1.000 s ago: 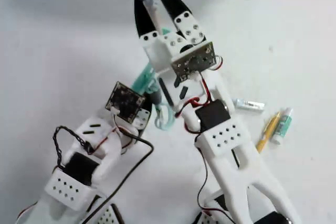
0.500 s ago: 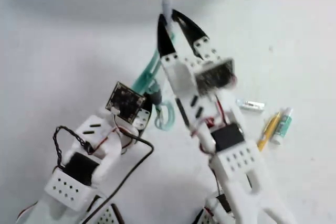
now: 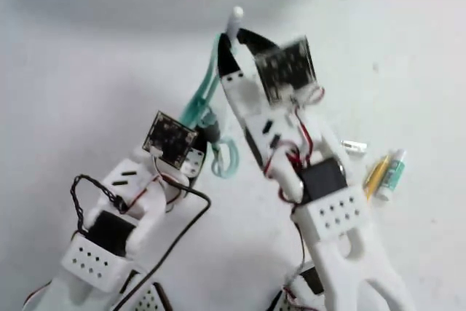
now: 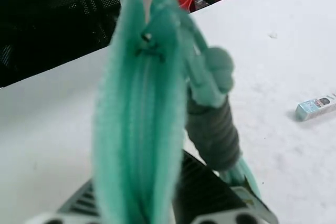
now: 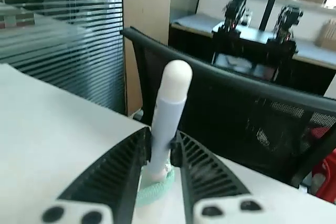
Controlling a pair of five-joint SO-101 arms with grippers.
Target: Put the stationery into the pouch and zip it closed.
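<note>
The right gripper [image 5: 160, 139] is clamped on a white pen [image 5: 170, 98]. The pen stands upright with its lower end at the mouth of the teal pouch [image 4: 139, 129]. The left gripper [image 3: 206, 132] pinches the pouch at the end away from the white pen, holding it on edge. Well apart from the pouch, beyond the right arm, a small eraser [image 3: 353, 148], a yellow pen [image 3: 375, 176] and a glue stick [image 3: 393, 171] lie on the table [image 3: 87, 56].
</note>
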